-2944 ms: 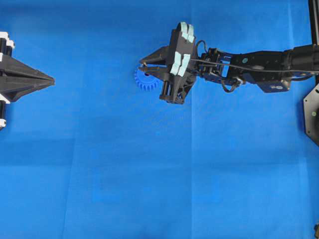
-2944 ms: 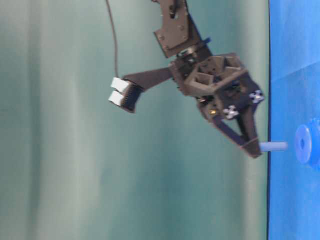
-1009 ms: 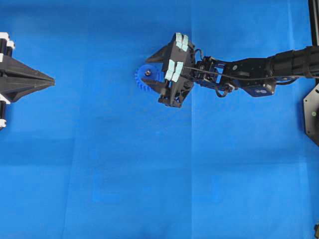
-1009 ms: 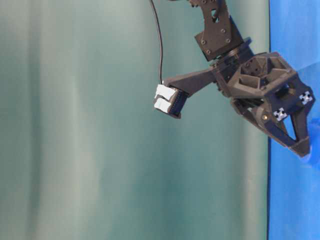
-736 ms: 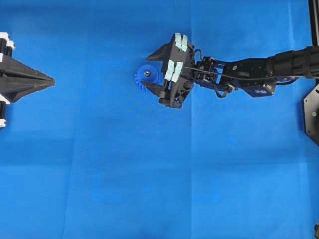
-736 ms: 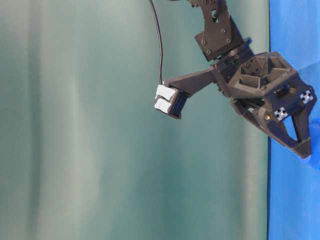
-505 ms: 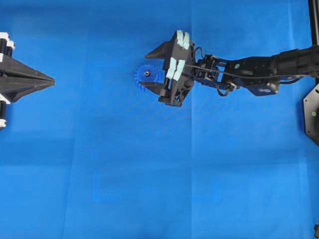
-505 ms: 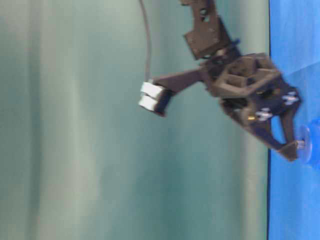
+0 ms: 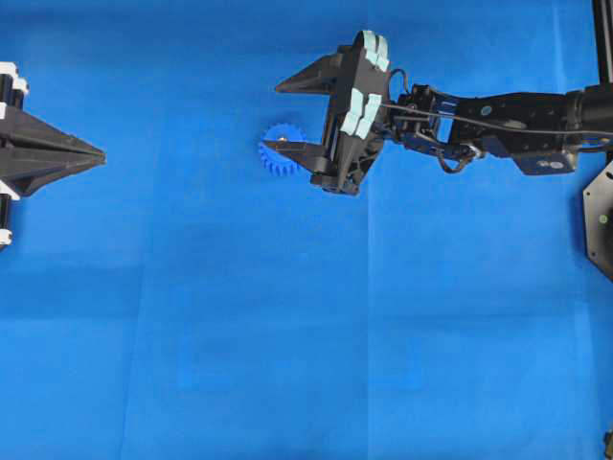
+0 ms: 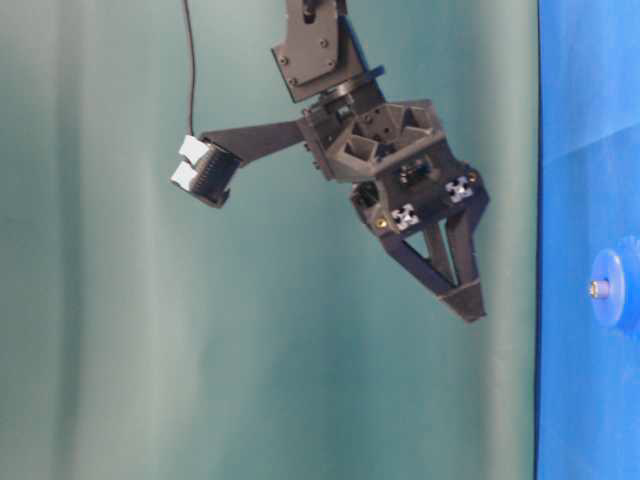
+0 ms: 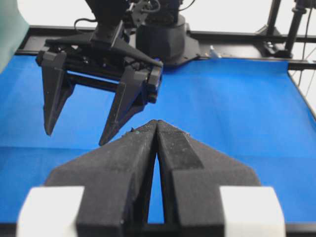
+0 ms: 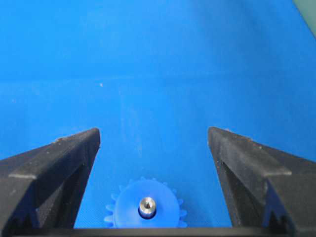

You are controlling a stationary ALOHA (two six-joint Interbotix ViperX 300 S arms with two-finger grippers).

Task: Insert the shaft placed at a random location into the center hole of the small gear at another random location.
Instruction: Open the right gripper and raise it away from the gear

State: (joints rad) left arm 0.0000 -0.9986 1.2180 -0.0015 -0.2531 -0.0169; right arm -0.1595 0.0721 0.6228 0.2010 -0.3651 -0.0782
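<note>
Above the small gear, the right tool hangs wide open, empty.

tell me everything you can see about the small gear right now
The small gear is a bright blue toothed wheel, plastic by the look of it, lying flat on the blue table cover. Its raised hub carries the shaft, a shiny silvery pin standing upright in the center hole, its tip just proud of the hub. Nothing else touches the gear: the right hand is open and hangs above it, clear of it in the table-level view. In the overhead view one finger partly covers it.
</note>
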